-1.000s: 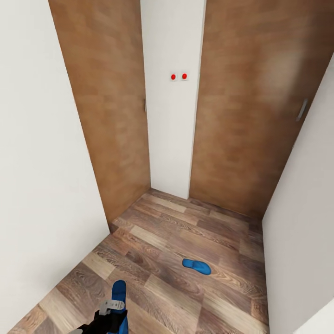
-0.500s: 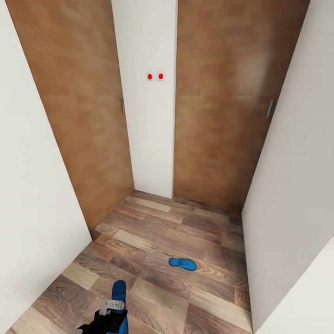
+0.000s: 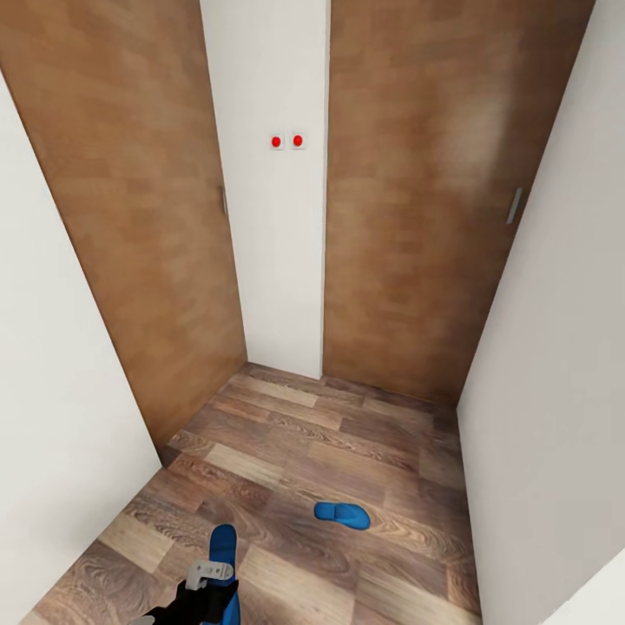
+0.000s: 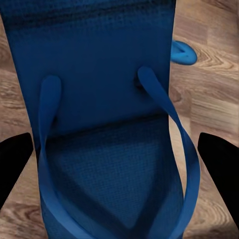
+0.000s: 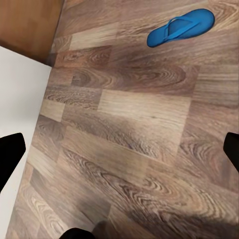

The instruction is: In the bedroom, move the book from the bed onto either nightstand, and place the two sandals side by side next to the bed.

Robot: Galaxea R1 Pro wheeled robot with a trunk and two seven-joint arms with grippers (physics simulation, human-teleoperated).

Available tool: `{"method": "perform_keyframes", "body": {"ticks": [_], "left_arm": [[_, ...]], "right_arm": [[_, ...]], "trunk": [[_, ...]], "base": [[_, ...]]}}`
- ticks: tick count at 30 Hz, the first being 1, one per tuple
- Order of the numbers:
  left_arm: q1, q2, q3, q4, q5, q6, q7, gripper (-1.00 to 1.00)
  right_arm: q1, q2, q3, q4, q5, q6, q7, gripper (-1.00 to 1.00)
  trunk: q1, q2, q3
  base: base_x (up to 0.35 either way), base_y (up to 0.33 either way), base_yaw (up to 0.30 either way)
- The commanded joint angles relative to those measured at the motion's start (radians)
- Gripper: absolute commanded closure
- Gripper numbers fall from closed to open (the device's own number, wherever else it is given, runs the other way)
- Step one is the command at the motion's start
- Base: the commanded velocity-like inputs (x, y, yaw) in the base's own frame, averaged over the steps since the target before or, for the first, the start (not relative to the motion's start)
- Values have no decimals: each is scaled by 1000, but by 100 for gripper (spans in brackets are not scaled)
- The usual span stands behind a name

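The left gripper [image 3: 211,580] and its held sandal [image 3: 223,555] are cut off by the head view's lower edge.

Matt wood-plank floor [image 3: 347,434], smooth brown wooden doors [image 3: 408,200], plain white walls [image 3: 538,365], and finely textured blue sandals [image 4: 109,99].

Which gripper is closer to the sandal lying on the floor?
Hard to call. The left gripper is shut on the other sandal, short of the loose sandal. The right gripper looks at it from across bare planks.
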Motion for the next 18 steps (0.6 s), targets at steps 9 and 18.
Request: {"method": "perform_keyframes", "body": {"ticks": [9, 18], "left_arm": [[-1, 0, 8, 0, -11, -4, -4, 100], [-1, -1, 8, 0, -11, -4, -4, 100]], "right_arm": [[-1, 2, -5, 0, 6, -7, 4, -100], [-1, 3, -5, 0, 6, -7, 4, -100]], "trunk": [[0, 0, -1], [0, 0, -3]], "base": [[22, 0, 2], [18, -22, 225]]}}
